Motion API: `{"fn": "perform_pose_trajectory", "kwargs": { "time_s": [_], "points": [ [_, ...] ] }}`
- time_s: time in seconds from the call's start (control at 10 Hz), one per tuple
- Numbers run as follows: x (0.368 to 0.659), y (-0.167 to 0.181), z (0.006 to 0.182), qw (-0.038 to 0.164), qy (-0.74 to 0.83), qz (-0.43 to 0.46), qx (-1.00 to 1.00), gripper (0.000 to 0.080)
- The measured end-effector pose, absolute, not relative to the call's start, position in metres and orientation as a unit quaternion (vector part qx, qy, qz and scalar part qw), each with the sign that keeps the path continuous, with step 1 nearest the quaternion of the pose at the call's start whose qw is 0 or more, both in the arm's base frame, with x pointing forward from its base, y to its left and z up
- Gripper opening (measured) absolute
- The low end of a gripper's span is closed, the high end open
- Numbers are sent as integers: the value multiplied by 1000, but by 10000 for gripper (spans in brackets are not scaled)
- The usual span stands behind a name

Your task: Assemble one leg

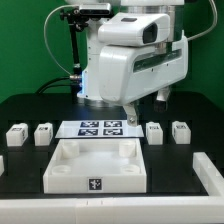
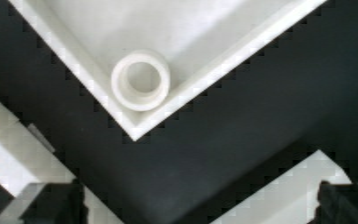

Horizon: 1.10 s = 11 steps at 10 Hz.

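The black table [image 1: 30, 110] has open room around the row of parts. The white tray [image 1: 60, 172] sits near the table's front edge, with bare black table on both sides of it. The marker board [image 1: 100, 127] lies just behind the tray.

Four legs sit in a row beside the marker board, none touching. On the exterior view's left are the outer left leg [image 1: 15, 135] and the inner left leg [image 1: 43, 132]. On the exterior view's right are the inner right leg [image 1: 155, 132] and the outer right leg [image 1: 181, 131]. The big white arm [image 1: 130, 60] hangs over the marker board, well above the legs. Another white part [image 1: 210, 175] is cut off at the exterior view's right edge.

Each leg rests on the table with its tag face up. They are too small to tell which way their long side runs.

In the wrist view, the gripper [image 2: 194, 210] has its fingers spread wide with nothing between them. Past it is a tray corner with a round socket [image 2: 140, 80].
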State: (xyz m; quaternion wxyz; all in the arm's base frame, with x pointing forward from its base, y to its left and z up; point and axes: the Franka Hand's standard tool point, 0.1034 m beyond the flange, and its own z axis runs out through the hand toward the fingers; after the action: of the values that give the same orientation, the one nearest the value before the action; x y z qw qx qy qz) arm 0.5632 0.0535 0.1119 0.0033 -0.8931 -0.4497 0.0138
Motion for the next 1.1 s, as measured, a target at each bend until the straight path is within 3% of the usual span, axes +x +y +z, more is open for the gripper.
{"fn": "perform_pose_trajectory", "kwargs": {
  "time_s": [0.4, 0.7, 0.8, 0.9, 1.1],
  "points": [
    [468, 0, 62, 3, -646, 2, -763, 650],
    [448, -25, 18, 14, -698, -2, -716, 650],
    [448, -27, 12, 19, -696, 1, -718, 650],
    [448, -27, 13, 18, -695, 0, -719, 622],
    [447, -28, 12, 19, -694, 1, -719, 351]
  ]
}}
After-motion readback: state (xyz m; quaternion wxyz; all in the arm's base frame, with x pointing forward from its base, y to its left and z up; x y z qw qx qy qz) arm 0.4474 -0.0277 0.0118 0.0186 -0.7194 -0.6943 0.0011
